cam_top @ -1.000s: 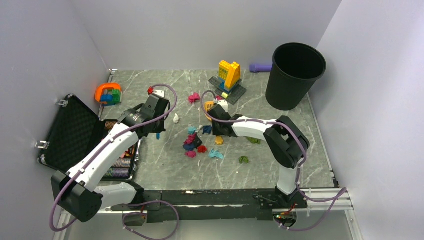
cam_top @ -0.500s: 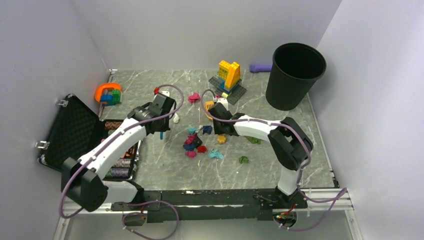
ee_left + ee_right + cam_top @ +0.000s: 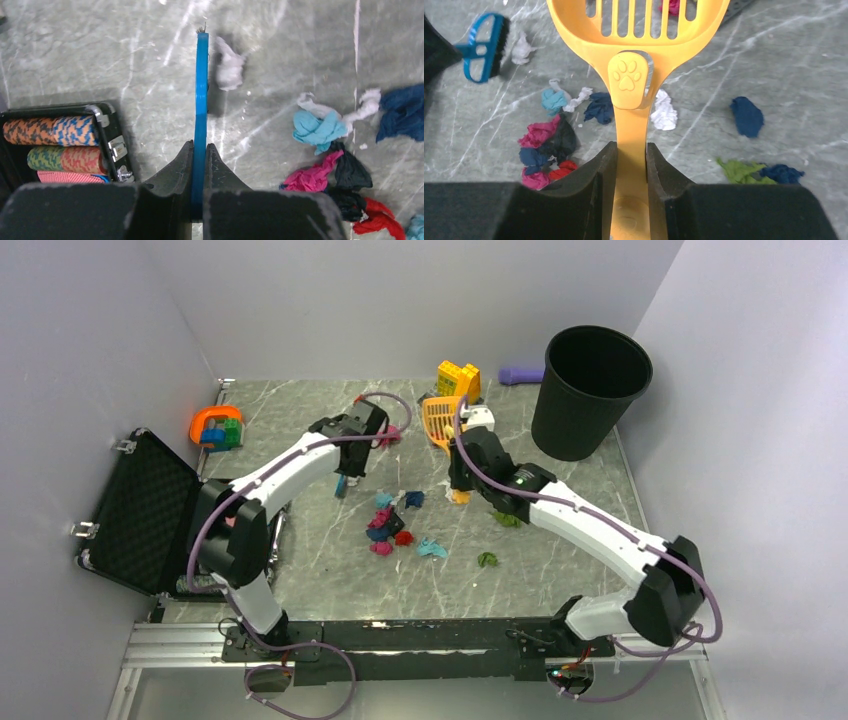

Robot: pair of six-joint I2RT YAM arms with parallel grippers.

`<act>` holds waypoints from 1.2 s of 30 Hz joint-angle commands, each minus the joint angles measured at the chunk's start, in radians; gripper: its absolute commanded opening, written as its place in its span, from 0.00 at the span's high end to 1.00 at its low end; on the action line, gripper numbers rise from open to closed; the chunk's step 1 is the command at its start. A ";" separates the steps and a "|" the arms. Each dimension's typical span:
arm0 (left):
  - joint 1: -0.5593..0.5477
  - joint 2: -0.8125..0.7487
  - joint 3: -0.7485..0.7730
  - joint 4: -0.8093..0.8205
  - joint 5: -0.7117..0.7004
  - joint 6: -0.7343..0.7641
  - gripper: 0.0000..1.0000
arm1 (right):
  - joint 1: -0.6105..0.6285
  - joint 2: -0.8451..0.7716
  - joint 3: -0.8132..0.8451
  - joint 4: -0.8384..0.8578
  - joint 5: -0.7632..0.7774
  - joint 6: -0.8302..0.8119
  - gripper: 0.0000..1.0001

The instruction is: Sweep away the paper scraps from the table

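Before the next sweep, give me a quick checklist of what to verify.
1. Left claw shut on the blue brush: ok.
2. Right claw shut on the orange scoop: ok.
3. Brush bristles touching the table: cannot tell.
4. Scoop lined up with the main pile of paper scraps: not ok, the pile lies off to one side.
5. Scraps all gathered: not ok, the green scrap lies apart.

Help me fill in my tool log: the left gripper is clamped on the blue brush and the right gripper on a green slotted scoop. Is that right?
Not quite. The scoop in the right gripper is orange-yellow, not green, as the right wrist view shows. The rest stands: the left gripper is clamped on the blue brush.
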 commanded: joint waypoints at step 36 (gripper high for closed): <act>-0.115 0.426 0.489 0.162 -0.007 0.765 1.00 | -0.052 -0.413 -0.055 -0.292 0.259 0.165 1.00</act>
